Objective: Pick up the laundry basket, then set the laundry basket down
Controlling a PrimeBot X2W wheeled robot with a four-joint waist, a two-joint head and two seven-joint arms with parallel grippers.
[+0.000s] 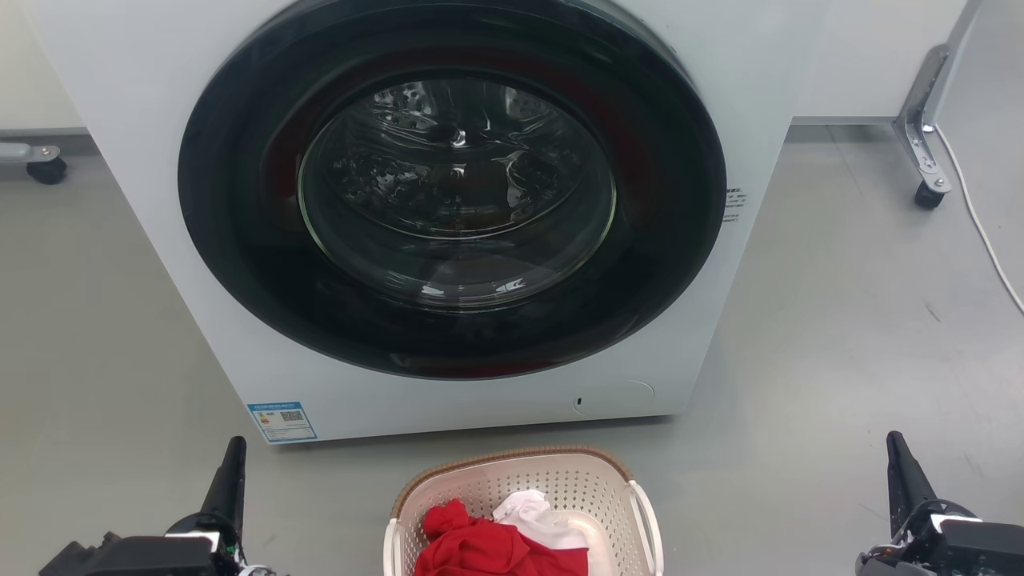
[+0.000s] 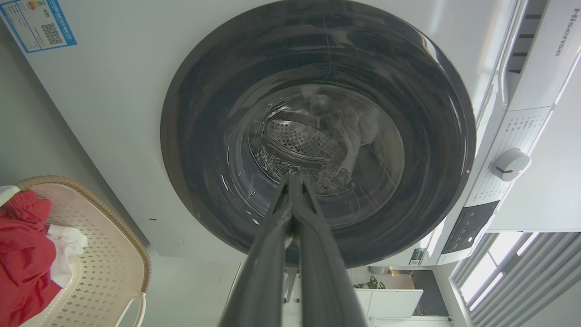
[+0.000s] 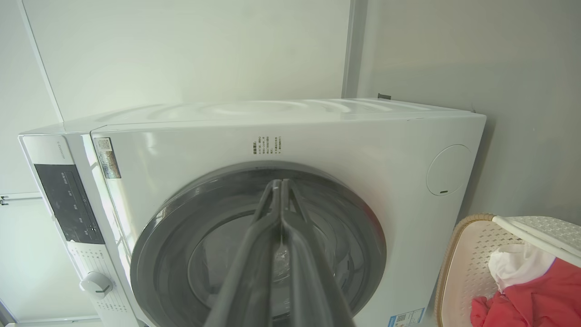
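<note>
Here the laundry basket (image 1: 560,482) stands on the grey floor (image 1: 840,336) at the near edge of the head view, just in front of the white washing machine (image 1: 144,160) and between the two arms, well apart from both. A red garment (image 1: 488,548) and a white garment (image 1: 532,512) lie inside it. The left gripper (image 1: 235,448) hovers at the near left with its jaws together on nothing; the right gripper (image 1: 896,444) hovers at the near right, its jaws likewise together and empty. The machine's round dark door (image 1: 452,188) is closed, and the perforated drum shows through its glass. A blue-bordered label (image 1: 282,421) with a QR code sits at the lower left corner of the machine's front; its print is too small to read. A few lines of small black text (image 1: 734,204) sit just right of the door, also unreadable. In the left wrist view the brand name "Hisense" (image 2: 563,32) reads plainly on the detergent drawer front, beside a pale dial (image 2: 510,164) and a dark control panel (image 2: 470,225) whose markings cannot be made out. A round service flap (image 1: 614,398) sits at the lower right of the front. At the far right a metal leg on a caster (image 1: 928,192) stands beside a white cable (image 1: 980,216) on the floor.
</note>
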